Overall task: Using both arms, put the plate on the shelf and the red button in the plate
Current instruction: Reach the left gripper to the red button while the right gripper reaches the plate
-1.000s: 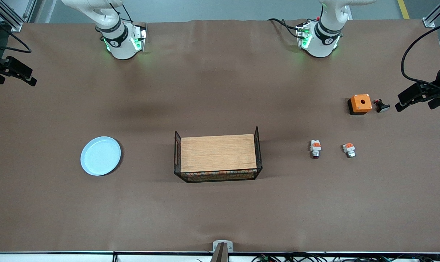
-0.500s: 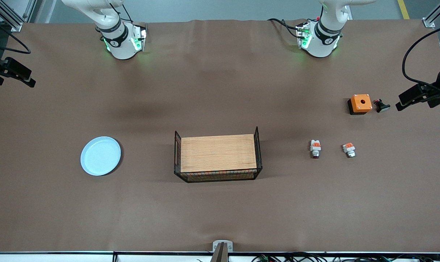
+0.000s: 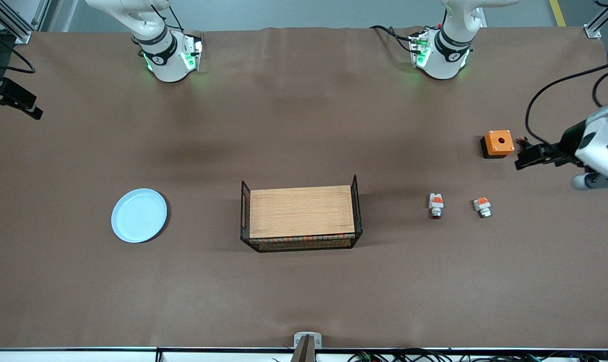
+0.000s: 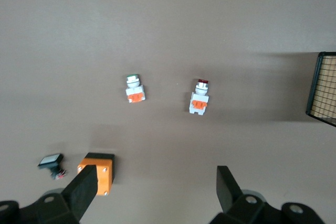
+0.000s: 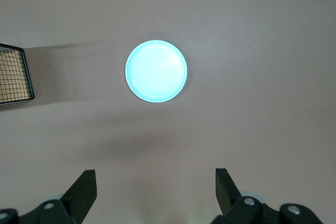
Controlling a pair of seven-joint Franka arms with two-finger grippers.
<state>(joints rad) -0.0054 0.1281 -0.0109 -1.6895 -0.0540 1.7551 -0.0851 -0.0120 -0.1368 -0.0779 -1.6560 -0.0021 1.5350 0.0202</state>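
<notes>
Front view shows you the small white-and-orange red button (image 3: pixel 436 205) lying cap toward camera, both grippers (image 4: pixel 155 190) (image 5: pixel 155 188) spread wide, left arm newly swung in.

You have the basket (image 3: pixel 301 213) at the middle of the surface (image 3: pixel 304 291). The plate (image 3: pixel 139 215) lies well apart from it toward the right arm's end. Toward the left arm's end, the red button (image 3: pixel 436 205) lies beside its twin switch (image 3: pixel 482 206), with the box (image 3: pixel 497 143) farther from the front camera.
</notes>
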